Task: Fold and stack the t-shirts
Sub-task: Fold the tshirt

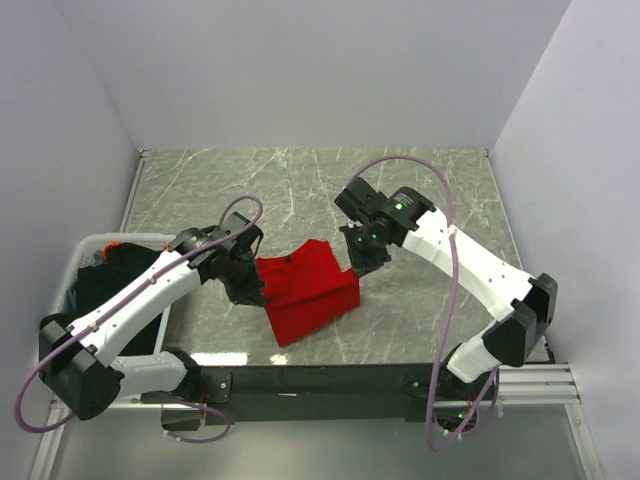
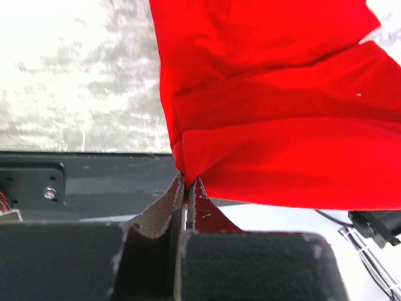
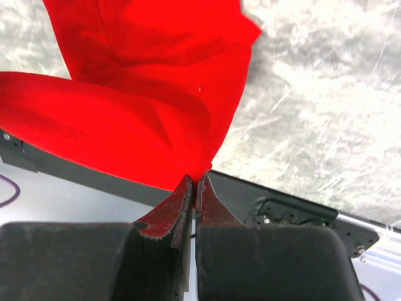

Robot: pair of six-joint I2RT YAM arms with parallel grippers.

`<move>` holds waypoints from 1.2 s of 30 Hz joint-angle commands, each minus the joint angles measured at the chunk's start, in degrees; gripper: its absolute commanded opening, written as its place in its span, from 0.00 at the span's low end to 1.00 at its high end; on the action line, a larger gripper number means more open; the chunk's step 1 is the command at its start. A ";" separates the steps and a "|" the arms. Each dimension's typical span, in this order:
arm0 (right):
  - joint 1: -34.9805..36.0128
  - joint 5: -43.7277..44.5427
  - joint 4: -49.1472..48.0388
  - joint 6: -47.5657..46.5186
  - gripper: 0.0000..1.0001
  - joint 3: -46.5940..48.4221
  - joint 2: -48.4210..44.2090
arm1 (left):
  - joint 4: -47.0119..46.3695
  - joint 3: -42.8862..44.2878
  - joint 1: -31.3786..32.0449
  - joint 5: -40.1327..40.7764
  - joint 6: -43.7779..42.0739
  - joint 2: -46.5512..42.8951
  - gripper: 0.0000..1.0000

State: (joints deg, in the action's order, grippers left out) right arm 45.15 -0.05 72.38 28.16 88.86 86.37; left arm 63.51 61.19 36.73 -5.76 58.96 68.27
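The red t-shirt [image 1: 305, 290] sits at the near middle of the tabletop [image 1: 300, 190], stretched between the two arms. The left pincer [image 2: 187, 180] is clamped on its left edge, with a pinch of red cloth bunched between the closed tips. The right pincer [image 3: 195, 183] is clamped the same way on the right edge, a little farther back. In both wrist views the cloth lies in several overlapping layers, so it looks doubled over at least once. Its outline from above is uneven, not a tidy rectangle. The near part droops toward the black rail at the near edge; I cannot tell how much of it rests on the tabletop.

My reading is that the task is at an early stage. This one shirt looks to be midway through a fold, and no finished, folded shirt or stack shows anywhere on the tabletop. Dark garments [image 1: 125, 262], probably the other shirts, lie heaped in the white basket [image 1: 90, 243] at the near left, unfolded. Finishing this fold, laying it down, then folding and stacking the rest all appear to be left.

The red cloth is plain. No brand, label or writing can be read in any view.
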 commanded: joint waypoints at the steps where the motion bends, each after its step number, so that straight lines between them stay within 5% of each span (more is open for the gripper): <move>1: -2.07 1.99 -0.57 -3.02 0.00 4.91 2.48 | -0.75 2.53 -2.45 1.28 -4.72 1.51 0.01; 36: -10.16 1.02 -18.76 -8.83 0.00 13.36 27.44 | -20.00 -0.10 -16.34 7.24 -10.62 20.14 0.01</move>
State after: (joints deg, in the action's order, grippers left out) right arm 36.18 -0.47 56.97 20.47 101.25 113.03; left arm 45.15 61.32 21.02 -2.24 49.56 87.92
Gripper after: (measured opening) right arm 0.023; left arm 0.033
